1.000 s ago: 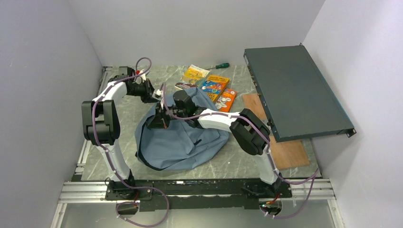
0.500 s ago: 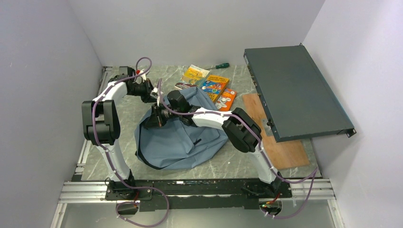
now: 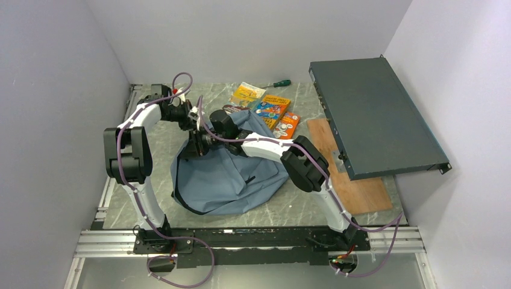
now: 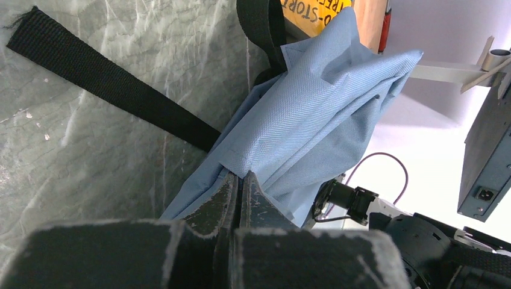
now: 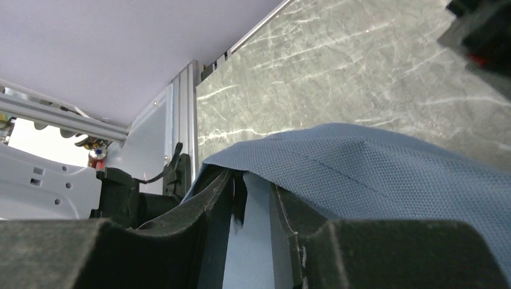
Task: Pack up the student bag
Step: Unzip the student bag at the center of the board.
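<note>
At the centre of the surface, you find the student bag lying slumped. Its grey-blue fabric is bunched up toward its far-left side, where both arms meet it. The bag rests directly on the surface, between the arm bases and a group of printed items at the far edge.

In the left wrist view, the left gripper has its jaws pressed together, pinching a fold of the bag's fabric. A black webbing strap emerges from beneath this fold and lies flat on the surface.

In the right wrist view, the right gripper has its jaws slightly spread, with a clear gap between the fingers. The bag's rim lies across the fingertips. You cannot tell from this view whether the fabric touches both fingers. In the top view, this gripper sits just on the near side of the left one, at the bag's raised edge.

Beyond the bag, at the far edge, you see orange books just beside the fabric, a yellow packet and a green-handled screwdriver. To the right, a flat dark grey metal box sits tilted, its near end above a wooden board that lies on the surface.
</note>
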